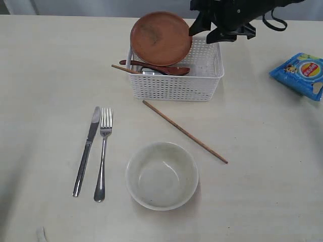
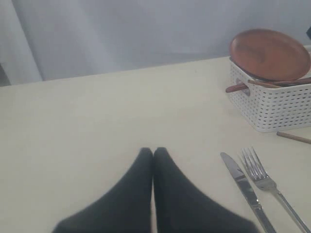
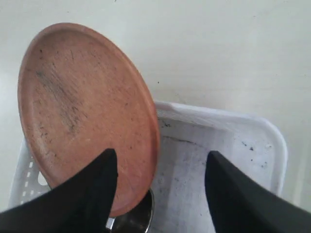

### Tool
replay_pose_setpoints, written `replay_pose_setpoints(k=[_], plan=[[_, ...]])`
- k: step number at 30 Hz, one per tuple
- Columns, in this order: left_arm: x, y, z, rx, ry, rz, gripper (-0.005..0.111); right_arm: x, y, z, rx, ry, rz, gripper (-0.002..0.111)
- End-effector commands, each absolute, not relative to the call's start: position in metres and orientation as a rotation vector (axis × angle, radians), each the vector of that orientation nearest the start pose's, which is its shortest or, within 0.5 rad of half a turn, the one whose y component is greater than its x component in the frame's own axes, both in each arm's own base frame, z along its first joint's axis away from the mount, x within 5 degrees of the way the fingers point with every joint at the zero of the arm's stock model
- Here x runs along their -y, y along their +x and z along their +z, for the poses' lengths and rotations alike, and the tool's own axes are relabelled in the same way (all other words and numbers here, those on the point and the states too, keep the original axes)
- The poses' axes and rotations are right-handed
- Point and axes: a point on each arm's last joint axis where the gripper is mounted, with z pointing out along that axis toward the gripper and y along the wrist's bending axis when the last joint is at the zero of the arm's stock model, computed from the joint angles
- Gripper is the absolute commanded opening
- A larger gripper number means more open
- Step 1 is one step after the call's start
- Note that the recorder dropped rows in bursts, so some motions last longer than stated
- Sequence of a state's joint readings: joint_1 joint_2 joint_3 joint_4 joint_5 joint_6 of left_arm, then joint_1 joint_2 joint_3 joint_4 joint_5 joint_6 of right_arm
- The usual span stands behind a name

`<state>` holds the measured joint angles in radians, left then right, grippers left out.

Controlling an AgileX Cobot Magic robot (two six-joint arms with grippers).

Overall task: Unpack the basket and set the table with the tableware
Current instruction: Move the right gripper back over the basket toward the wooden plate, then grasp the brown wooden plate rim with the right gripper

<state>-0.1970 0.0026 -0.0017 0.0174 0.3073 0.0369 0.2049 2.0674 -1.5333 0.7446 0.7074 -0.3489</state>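
Cream table, right tool (jaws apart) poised above basket.

Right gripper: matte black, tapered wedge fingers; black cable loop behind it. Left gripper: identical black fingers.

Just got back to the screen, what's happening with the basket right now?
The right gripper hangs open over the basket, beside the edge of the plate that leans up inside it; it grips nothing. The spoon and one chopstick also lie in the basket. The knife, fork, bowl and other chopstick are out on the table. The left gripper is shut, empty and away from the basket.
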Motion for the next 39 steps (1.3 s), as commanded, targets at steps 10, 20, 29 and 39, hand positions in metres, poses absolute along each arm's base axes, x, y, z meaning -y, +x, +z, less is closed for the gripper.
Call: replay_pose_setpoints(k=[10,20,29,39], plan=[[0.01,0.053,0.186,-1.771,0.216,-0.101,0.0,-0.129,0.439,0.171,-2.56,-0.166,0.918,0.052],[0.01,0.053,0.186,-1.771,0.216,-0.101,0.0,-0.134,0.443,0.157,-2.523,-0.198,0.961,0.052],[0.01,0.053,0.186,-1.771,0.216,-0.101,0.0,-0.139,0.442,0.158,-2.512,-0.217,0.957,0.046],[0.01,0.053,0.186,-1.771,0.216,-0.101,0.0,-0.14,0.442,0.158,-2.51,-0.223,0.953,0.0]])
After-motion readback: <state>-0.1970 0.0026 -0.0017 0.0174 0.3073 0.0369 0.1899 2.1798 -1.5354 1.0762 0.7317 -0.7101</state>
